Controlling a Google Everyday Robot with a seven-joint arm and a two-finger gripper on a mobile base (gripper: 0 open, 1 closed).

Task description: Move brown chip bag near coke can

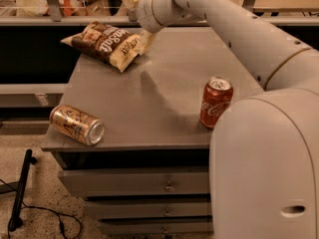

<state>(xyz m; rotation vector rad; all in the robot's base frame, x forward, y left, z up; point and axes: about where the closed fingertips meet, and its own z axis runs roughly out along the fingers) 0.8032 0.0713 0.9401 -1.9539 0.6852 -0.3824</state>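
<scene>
Brown chip bag lies at the tabletop's upper-left corner, its left end overhanging the edge. Gripper hangs over the bag's cream right end, spread wide, holding nothing. Coke can upright near the right front edge. Bare surface between them. Gold can on its side at the front-left edge.

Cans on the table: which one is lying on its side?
The gold can, front left; the coke can stands upright. The tool hovers by the chip bag at the back.
</scene>
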